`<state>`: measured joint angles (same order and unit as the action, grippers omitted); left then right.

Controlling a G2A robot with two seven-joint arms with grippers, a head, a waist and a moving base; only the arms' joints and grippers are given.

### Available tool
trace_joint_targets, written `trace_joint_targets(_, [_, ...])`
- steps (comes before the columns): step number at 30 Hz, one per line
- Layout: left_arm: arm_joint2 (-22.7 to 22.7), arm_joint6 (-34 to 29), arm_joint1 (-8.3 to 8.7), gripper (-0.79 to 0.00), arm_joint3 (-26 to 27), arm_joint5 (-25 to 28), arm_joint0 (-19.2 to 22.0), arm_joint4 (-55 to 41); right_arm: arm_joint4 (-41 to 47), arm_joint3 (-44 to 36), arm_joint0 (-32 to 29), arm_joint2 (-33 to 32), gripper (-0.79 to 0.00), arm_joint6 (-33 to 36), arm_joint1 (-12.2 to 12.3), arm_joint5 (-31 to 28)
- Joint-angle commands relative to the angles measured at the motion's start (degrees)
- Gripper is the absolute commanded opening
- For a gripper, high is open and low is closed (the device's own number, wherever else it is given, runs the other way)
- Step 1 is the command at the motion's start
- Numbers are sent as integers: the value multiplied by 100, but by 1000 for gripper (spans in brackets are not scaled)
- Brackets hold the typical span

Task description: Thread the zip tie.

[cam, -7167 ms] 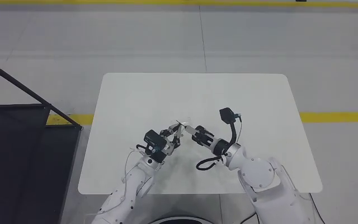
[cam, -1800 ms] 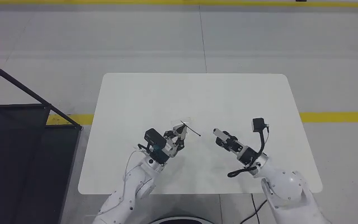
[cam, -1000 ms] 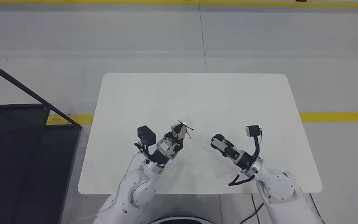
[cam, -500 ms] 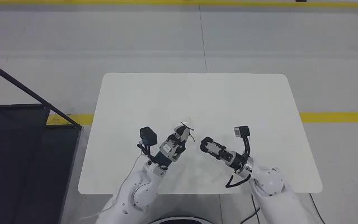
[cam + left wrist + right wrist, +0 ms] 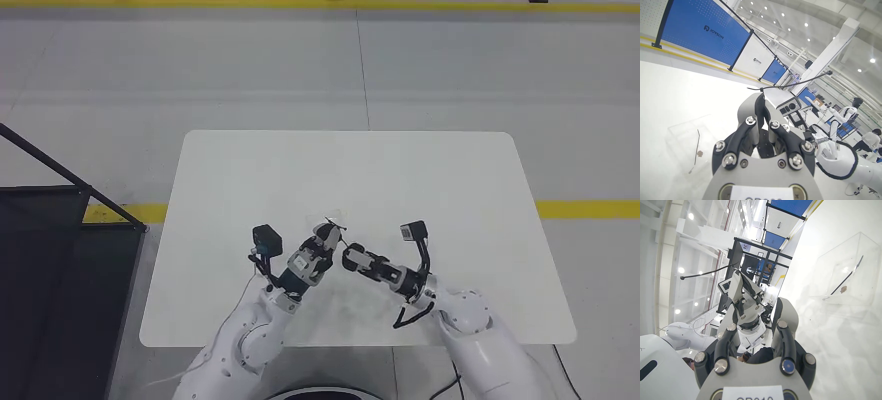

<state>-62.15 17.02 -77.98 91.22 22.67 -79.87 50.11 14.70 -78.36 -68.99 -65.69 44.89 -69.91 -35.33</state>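
A black zip tie (image 5: 795, 83) sticks out sideways from the tips of my left gripper (image 5: 762, 94), which is shut on it near its tail end. The tie's small square head points away into the air. In the top view the left gripper (image 5: 322, 241) holds the zip tie (image 5: 336, 229) above the middle of the white table (image 5: 450, 180). My right gripper (image 5: 351, 258) hovers just beside it, open with nothing in it. From the right wrist, the left gripper (image 5: 736, 274) and the zip tie (image 5: 704, 273) appear straight ahead between my open right fingers (image 5: 780, 306).
A shallow clear tray (image 5: 857, 247) lies flat on the table beyond the grippers. In it are a second loose zip tie (image 5: 842, 283) and a small brown scrap (image 5: 843, 289). The same tray (image 5: 681, 136) and loose tie (image 5: 696, 149) lie below the left gripper.
My right gripper has moved a little to the left, closing from a short way apart to just beside the left gripper. The left gripper has kept hold of the zip tie and shifted only slightly.
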Motion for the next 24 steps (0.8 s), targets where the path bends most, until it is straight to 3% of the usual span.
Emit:
trace_joint_targets(1, [8,22,-4,-785,-12,-7,6,24,-7,28,37,35,-394,-15,-7,-5])
trace_joint_targets(17, [14,79,-21,-785,-78,51,15,58,231,155,128,101,-493,-19,-16,-4])
trace_joint_targets(24, [-2,89,-25,-785,-95,60,-2,46,346,202,184,145,-579,84,-20,35])
